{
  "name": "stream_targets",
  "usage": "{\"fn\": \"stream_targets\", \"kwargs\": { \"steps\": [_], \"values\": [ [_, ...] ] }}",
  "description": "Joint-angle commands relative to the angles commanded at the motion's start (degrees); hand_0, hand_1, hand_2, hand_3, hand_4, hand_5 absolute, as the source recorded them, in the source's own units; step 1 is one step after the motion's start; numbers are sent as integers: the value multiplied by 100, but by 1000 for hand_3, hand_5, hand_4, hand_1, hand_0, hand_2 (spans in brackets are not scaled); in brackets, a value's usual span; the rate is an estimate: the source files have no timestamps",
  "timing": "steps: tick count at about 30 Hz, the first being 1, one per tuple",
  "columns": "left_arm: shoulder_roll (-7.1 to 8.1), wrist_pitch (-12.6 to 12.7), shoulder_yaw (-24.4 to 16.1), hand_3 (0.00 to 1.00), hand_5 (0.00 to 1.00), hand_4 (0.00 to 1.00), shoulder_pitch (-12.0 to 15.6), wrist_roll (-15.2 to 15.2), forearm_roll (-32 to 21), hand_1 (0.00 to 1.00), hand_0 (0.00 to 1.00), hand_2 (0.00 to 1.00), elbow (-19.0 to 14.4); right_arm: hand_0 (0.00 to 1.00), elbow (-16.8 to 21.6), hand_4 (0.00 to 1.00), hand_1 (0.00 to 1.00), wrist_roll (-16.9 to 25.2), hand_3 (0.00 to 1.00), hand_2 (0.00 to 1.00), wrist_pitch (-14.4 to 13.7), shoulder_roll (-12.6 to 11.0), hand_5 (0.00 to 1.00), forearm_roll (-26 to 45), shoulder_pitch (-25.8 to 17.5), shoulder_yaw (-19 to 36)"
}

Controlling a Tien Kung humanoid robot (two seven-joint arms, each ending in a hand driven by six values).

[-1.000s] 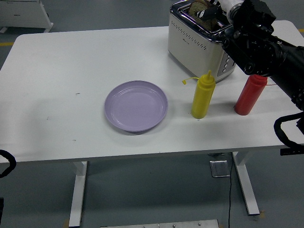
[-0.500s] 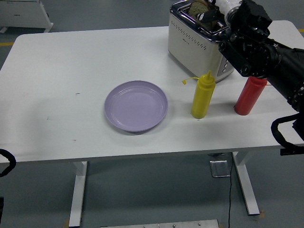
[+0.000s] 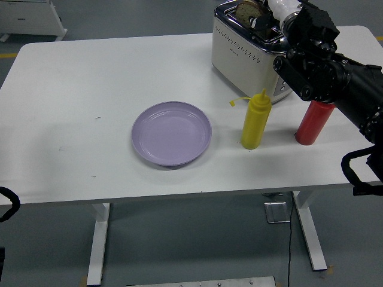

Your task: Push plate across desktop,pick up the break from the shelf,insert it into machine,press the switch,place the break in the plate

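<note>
Chrome and cream, the toaster (image 3: 248, 51) sits at the far right of the table (image 3: 90, 89), and your right hand (image 3: 281, 15) is over its top, at the slots. A round brown slice of bread (image 3: 246, 10) stands in the slot just left of the fingers, its upper part still above the rim. The black forearm covers most of the hand, so you cannot tell whether the fingers are closed on the slice or merely beside it.

The purple plate (image 3: 172, 133) lies empty well down and left of the fingers, near the middle of the table, so the push looks done. The bread is at the machine, so the pick-up is done too, and insertion seems to be the step in hand. Pressing the switch and moving the bread to the plate remain.

A yellow squeeze bottle (image 3: 255, 120) and a red squeeze bottle (image 3: 313, 122) stand below the hand, between toaster and near edge; mind them on the way to the plate. Your left hand is not in view.
</note>
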Motion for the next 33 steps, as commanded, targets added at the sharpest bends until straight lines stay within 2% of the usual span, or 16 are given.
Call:
{"fn": "stream_targets", "kwargs": {
  "steps": [7, 8, 19, 25, 33],
  "values": [
    [-2, 1, -6, 834, 998, 649, 0, -1, 0, 877, 831, 905, 1, 288, -12, 536, 381, 95, 515, 459, -46, 0, 94, -44, -28, -47],
    [-2, 1, -7, 834, 998, 649, 0, -2, 0, 876, 832, 904, 0, 264, -10, 501, 370, 103, 503, 447, -43, 0, 73, -60, -33, -54],
    [1, 1, 3, 834, 998, 649, 21, -4, 0, 877, 832, 903, 3, 263, 226, 518, 364, 190, 497, 441, -169, -75, 105, -217, -21, 94],
    [10, 2, 8, 834, 998, 649, 33, -6, 0, 877, 831, 902, 5, 255, 567, 518, 360, 239, 493, 436, -381, -278, 128, -321, 39, 307],
    [18, 3, 10, 834, 998, 649, 46, -7, 1, 877, 829, 902, 4, 249, 1094, 478, 360, 278, 494, 438, -590, -531, 85, -441, 139, 464]
  ]
}}
